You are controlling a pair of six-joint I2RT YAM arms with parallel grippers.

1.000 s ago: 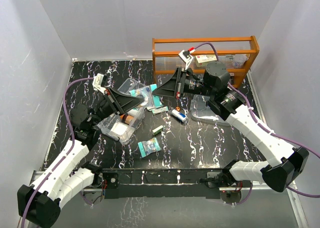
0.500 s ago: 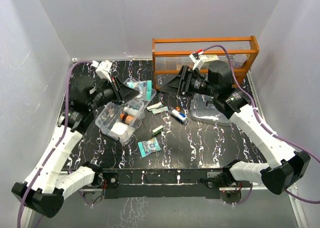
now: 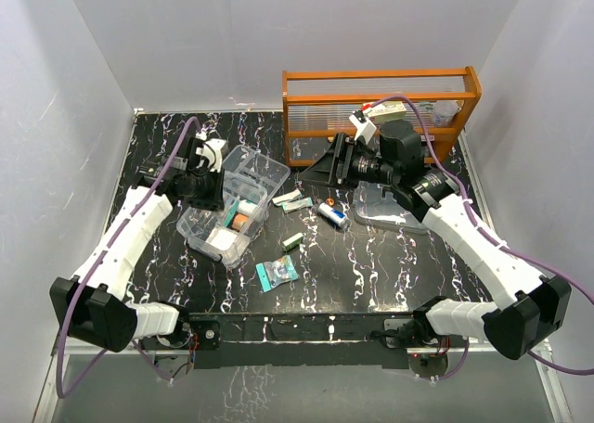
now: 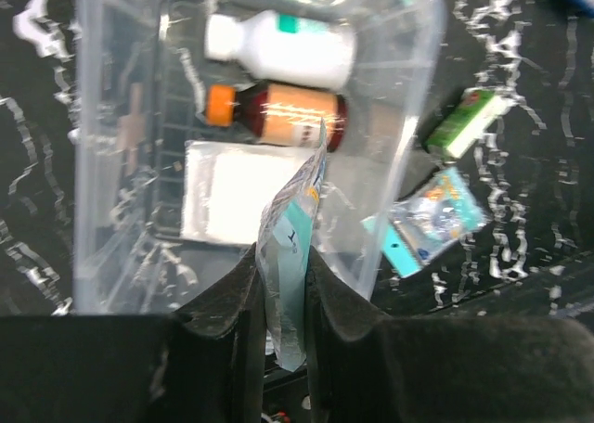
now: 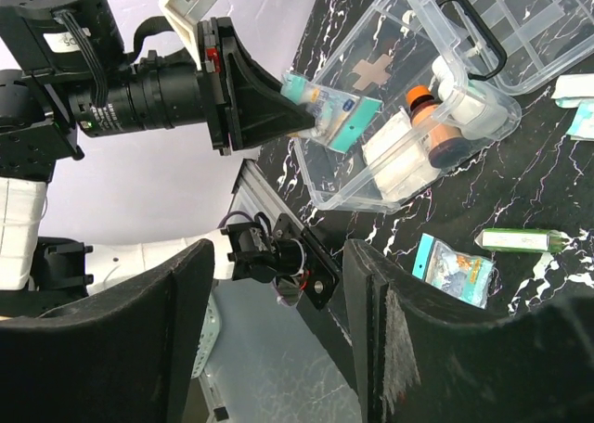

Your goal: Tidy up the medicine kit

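Black table (image 3: 390,275) carrying everything; orange rack (image 3: 380,78) standing at its far edge; clear box (image 3: 197,230) sitting left of centre, lid off; lid (image 3: 376,217) lying flat in front of the rack; divided tray (image 3: 260,168) lying just behind the box; left gripper (image 4: 281,261) hanging over the box, clamping a teal packet (image 4: 295,219); right gripper (image 5: 278,256) hovering near mid-table, jaws standing wide apart, nothing between; white bottle (image 4: 278,44), brown bottle (image 4: 283,117) and white pack (image 4: 227,191) lying in the box; loose packet (image 3: 277,272), small bottle (image 3: 332,214) and green pack (image 3: 293,241) lying on the table right of the box
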